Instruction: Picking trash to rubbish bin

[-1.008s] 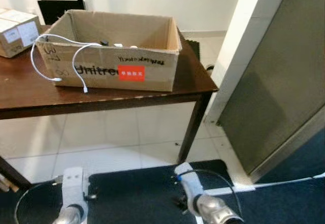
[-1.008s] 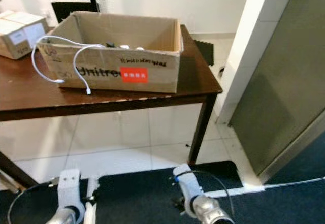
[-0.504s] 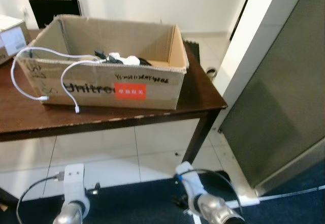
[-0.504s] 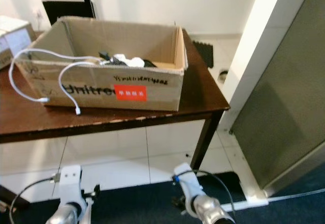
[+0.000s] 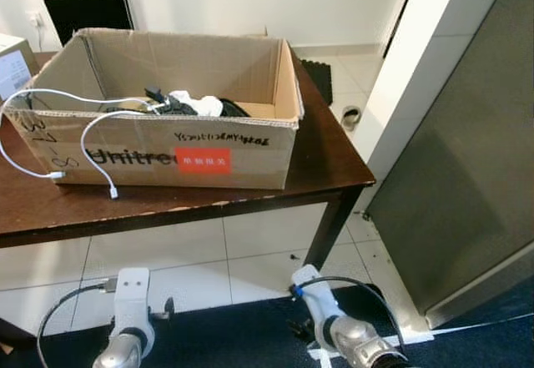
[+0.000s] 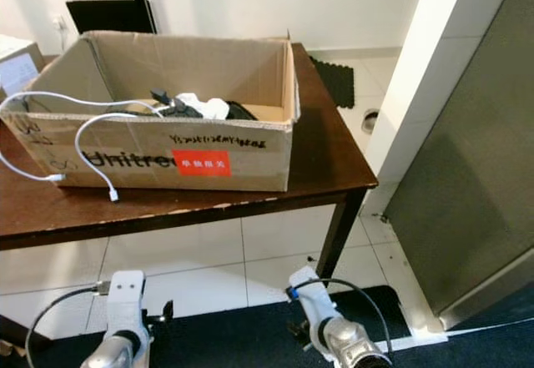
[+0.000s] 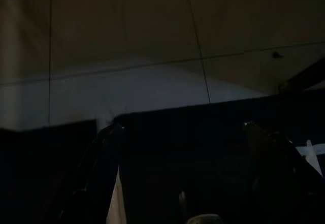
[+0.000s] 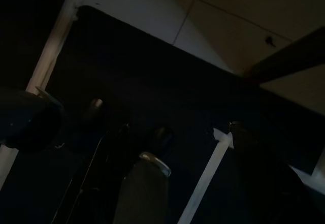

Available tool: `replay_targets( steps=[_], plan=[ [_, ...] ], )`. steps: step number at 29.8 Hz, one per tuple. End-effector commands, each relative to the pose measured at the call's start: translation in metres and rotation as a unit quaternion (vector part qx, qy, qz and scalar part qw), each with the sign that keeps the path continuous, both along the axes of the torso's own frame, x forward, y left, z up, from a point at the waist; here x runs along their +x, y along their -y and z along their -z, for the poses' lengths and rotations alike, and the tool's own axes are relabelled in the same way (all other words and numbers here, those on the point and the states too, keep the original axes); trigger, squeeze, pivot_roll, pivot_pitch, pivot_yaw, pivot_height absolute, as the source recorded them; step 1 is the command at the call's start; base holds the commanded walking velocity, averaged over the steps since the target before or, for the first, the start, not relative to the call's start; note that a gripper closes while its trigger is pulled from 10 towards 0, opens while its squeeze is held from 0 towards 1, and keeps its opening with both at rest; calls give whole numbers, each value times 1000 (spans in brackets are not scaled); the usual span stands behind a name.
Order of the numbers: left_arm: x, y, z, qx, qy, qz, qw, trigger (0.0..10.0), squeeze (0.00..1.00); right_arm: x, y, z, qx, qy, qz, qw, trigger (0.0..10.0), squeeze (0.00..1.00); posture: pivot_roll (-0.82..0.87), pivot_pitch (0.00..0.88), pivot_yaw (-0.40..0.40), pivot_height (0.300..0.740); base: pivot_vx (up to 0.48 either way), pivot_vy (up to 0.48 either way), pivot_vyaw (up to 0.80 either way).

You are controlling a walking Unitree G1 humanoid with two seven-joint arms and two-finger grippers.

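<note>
An open cardboard box (image 5: 167,138) sits in the upper left of the frame on a dark wooden tabletop (image 5: 321,155), and inside it, toward the middle, lies a jumble of crumpled white and black trash (image 5: 188,103). Two white cables (image 5: 92,126) hang over the box's front wall beside black lettering and a red label (image 5: 203,163). Below the tabletop lie pale floor tiles (image 5: 167,259) and a dark blue mat (image 5: 242,339). At the bottom edge both arms hang low: the left gripper (image 7: 180,173) has its jaws set wide apart over the mat, and the right gripper (image 8: 177,168) likewise shows its jaws spread. A grey panel (image 5: 459,168) fills the right side.
</note>
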State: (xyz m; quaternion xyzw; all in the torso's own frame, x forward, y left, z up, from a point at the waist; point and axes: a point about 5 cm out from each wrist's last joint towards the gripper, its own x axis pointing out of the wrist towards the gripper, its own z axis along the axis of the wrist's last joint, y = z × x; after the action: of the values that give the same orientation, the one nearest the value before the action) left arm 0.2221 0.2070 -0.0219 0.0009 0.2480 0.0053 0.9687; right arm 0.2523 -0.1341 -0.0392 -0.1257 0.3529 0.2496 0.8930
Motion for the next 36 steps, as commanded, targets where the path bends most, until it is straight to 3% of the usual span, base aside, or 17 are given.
replay_targets(
  steps=[1, 3, 5, 10, 13, 16, 17, 19, 20, 22, 23, 27, 28, 29, 30, 32, 36],
  plan=[
    [-4, -1, -3, 22, 7, 44, 999, 10000, 0, -3, 2, 1, -1, -1, -10, 1000, 10000, 0, 28, 112, -23, 740, 0, 0, 0],
    [-3, 3, -13, 34, 29, 109, 993, 10000, 0, 2, 2, -4, 3, 12, -26, 1000, 10000, 0, 31, 113, -25, 740, 0, 0, 0],
    [-2, 2, -16, 35, 31, 125, 991, 10000, 0, 4, 2, -6, 7, 16, -29, 999, 10000, 0, 32, 113, -25, 740, 0, 0, 0],
    [5, -7, -25, 22, 47, 104, 993, 10000, 0, 7, 3, -9, 5, 22, -40, 999, 10000, 0, 33, 114, -24, 740, 0, 0, 0],
    [12, -3, -44, -28, 88, 136, 986, 10000, 0, 11, -1, -16, 30, 27, -78, 996, 10000, 0, 30, 113, -22, 740, 0, 0, 0],
    [10, 19, -88, -72, 138, 302, 941, 10000, 0, 14, -10, -38, 110, 27, -176, 978, 10000, 0, 29, 106, -25, 740, 0, 0, 0],
    [10, 19, -88, -72, 138, 302, 941, 10000, 0, 14, -10, -38, 110, 27, -176, 978, 10000, 0, 29, 106, -25, 740, 0, 0, 0],
    [10, 29, -119, -86, 149, 387, 906, 10000, 0, 13, -12, -61, 174, 11, -238, 956, 10000, 0, 28, 102, -25, 740, 0, 0, 0],
    [10, 29, -119, -86, 149, 387, 906, 10000, 0, 13, -12, -61, 174, 11, -238, 956, 10000, 0, 28, 102, -25, 740, 0, 0, 0],
    [16, 37, -166, -101, 174, 459, 865, 10000, 0, 10, -16, -100, 241, 10, -314, 918, 10000, 0, 25, 98, -23, 740, 0, 0, 0],
    [17, 40, -179, -102, 181, 477, 854, 10000, 0, 9, -17, -110, 255, 10, -333, 907, 10000, 0, 25, 98, -23, 740, 0, 0, 0],
    [40, 34, -210, -30, 263, 438, 859, 10000, 0, 13, -22, -130, 267, 37, -359, 894, 10000, 0, 26, 94, -18, 740, 0, 0, 0],
    [53, 25, -222, 13, 308, 388, 869, 10000, 271, 15, -25, -135, 265, 51, -362, 892, 10000, 0, 25, 93, -15, 740, 0, 0, 0],
    [53, 25, -222, 13, 308, 388, 869, 10000, 271, 15, -25, -135, 265, 51, -362, 892, 10000, 0, 25, 93, -15, 740, 0, 0, 0],
    [58, 16, -231, 28, 331, 356, 873, 10000, 1000, 16, -28, -139, 266, 60, -363, 891, 10000, 0, 24, 90, -12, 740, 0, 0, 0],
    [54, 1, -239, 54, 342, 344, 873, 10000, 1000, 16, -33, -145, 272, 68, -366, 887, 10000, 0, 23, 89, -10, 740, 0, 0, 0],
    [34, -17, -233, 66, 270, 385, 880, 10000, 1000, 14, -34, -149, 254, 79, -364, 893, 10000, 0, 28, 92, -15, 740, 0, 0, 0]
  ],
)
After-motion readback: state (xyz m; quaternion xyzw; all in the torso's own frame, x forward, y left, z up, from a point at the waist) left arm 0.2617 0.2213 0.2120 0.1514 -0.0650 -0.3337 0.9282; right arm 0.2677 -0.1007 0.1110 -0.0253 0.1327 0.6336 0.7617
